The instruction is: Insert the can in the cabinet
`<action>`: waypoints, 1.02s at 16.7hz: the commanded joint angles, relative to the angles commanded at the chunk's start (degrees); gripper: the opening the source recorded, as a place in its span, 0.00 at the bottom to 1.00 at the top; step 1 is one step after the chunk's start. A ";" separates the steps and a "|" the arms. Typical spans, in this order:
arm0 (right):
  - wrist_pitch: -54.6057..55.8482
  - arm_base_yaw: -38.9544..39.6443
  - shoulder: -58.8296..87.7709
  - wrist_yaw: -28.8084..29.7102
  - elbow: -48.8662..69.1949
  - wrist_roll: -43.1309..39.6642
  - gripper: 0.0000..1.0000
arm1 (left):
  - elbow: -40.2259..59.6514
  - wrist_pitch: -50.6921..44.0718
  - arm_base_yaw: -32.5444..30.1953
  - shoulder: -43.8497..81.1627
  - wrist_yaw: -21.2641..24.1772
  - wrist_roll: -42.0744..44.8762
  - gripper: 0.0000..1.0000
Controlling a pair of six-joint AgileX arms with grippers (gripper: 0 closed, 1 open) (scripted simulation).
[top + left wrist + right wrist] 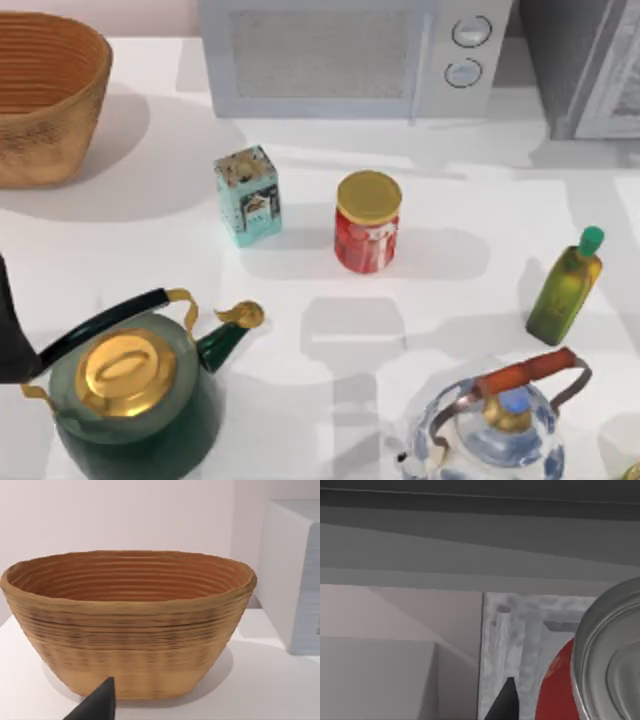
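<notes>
Can held up close to the cabinet

The dark grey cabinet stood at the table's far right corner; in the right wrist view its framed door panel lay just behind the red-sided can, beside one dark fingertip. Whether the fingers clamped it, I could not tell.

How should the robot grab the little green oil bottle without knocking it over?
Grip the green oil bottle around its wide body, below the narrow neck and green cap. It stands upright, so coming from the side and closing on the broad lower part seems steadiest. The blue-and-white kettle crowds its near side, so the open side is probably safer.
</notes>
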 joint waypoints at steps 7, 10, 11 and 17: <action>-3.24 1.87 14.11 2.75 21.73 2.08 0.00 | 0.00 0.00 0.00 0.00 0.00 0.00 1.00; -3.32 1.94 14.53 2.86 22.51 2.18 0.00 | 0.00 0.00 0.00 0.00 0.00 0.00 1.00; -3.32 1.94 14.53 2.86 22.51 2.18 0.00 | 0.00 0.00 0.00 0.00 0.00 0.00 1.00; -5.36 1.16 20.11 2.24 28.39 1.99 0.00 | 0.00 0.00 0.00 0.00 0.00 0.00 1.00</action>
